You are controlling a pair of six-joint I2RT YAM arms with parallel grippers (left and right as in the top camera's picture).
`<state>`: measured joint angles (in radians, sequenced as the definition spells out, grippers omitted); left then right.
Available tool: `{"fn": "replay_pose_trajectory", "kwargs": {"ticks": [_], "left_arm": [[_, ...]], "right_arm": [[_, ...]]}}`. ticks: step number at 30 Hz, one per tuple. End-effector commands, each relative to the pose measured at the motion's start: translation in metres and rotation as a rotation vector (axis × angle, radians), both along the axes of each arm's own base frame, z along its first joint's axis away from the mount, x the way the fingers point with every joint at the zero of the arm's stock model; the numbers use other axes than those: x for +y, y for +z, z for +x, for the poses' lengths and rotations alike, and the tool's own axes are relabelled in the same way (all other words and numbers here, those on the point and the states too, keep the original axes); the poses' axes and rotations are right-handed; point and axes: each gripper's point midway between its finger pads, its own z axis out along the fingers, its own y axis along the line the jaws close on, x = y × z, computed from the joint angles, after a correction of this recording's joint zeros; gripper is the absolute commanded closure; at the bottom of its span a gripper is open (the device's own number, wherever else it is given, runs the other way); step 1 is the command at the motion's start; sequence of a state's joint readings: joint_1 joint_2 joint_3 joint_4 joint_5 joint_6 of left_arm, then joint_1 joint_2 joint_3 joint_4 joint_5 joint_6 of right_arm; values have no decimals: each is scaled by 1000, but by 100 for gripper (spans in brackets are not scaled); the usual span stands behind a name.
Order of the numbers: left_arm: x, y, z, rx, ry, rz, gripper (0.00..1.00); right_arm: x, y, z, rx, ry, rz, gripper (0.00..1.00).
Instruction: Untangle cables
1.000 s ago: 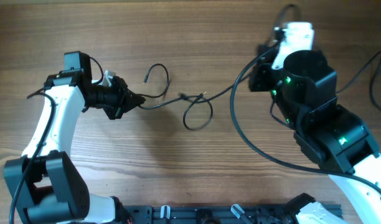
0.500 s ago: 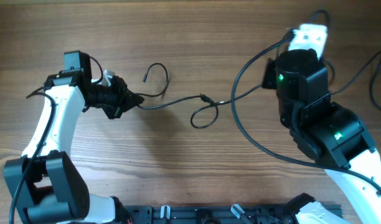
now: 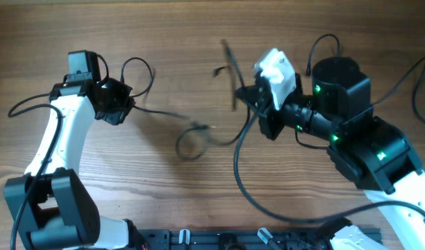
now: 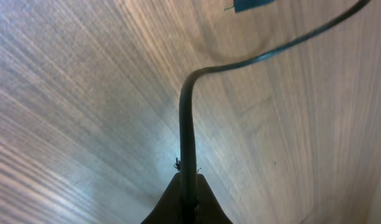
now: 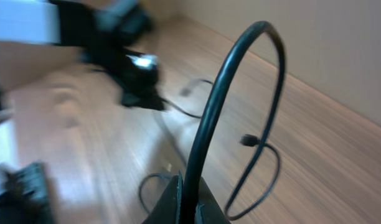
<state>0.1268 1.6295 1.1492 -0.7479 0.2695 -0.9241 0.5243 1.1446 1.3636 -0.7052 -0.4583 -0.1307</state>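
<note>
In the overhead view the thin black cables [image 3: 164, 114] run across the wooden table between both grippers, with a small loop [image 3: 189, 144] lying midway. My left gripper [image 3: 129, 105] is shut on one cable end, and a short curl [image 3: 139, 68] rises behind it. My right gripper [image 3: 252, 94] faces left and is shut on the other end; a blurred strand [image 3: 230, 64] whips above it. The left wrist view has the cable [image 4: 188, 124] leaving my shut left gripper [image 4: 188, 200] and bending right. In the right wrist view a cable [image 5: 240, 50] arches up out of my right gripper [image 5: 189, 202].
The right arm's thicker fixed wire [image 3: 242, 173] sags in a wide arc over the table below its wrist. A black rail [image 3: 219, 239] runs along the near edge. The left arm [image 5: 125, 59] shows blurred in the right wrist view.
My right gripper has swung left toward the table's middle, carrying its cable end. My left gripper pulled back left and slightly down. The loop between them shifted left.
</note>
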Motion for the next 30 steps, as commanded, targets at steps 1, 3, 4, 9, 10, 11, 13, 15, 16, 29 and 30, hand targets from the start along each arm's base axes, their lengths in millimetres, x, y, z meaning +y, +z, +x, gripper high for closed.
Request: {"fn": "replay_pose_trajectory", "kwargs": {"ticks": [1,3,4,9,10,11,13,15,16,29,30], "left_arm": [[0,5,8,-23,37,75,96],[-2,5,10,-31,27,121,96],[-4,5,10,-33,21,130,96],[-27,4,8,-32,-41,128,96],[-33,4,7,-30,-57,128,96],[-39,4,6,-29,-74,128,96],[-53,4,4,-32,-112,127,95],[-71,4,1,-36,-161,127,95],[-75,4,1,-37,-173,126,95],[-134,4,-17,-46,-337,123,96],[-137,4,-18,-47,-345,123,96]], "right_arm": [[18,38,-45,-74,266,132,96],[21,52,-55,-105,315,179,96],[20,58,-54,-114,301,194,96],[-11,59,-4,-141,-70,147,96],[-20,56,7,-136,-154,132,96],[-29,52,17,-130,-236,112,96],[-49,43,33,-117,-388,70,96],[-81,29,51,-93,-605,7,96],[-96,23,56,-81,-699,-19,96],[-233,-73,80,144,-1390,-398,96],[-239,-79,83,162,-1407,-419,96]]}}
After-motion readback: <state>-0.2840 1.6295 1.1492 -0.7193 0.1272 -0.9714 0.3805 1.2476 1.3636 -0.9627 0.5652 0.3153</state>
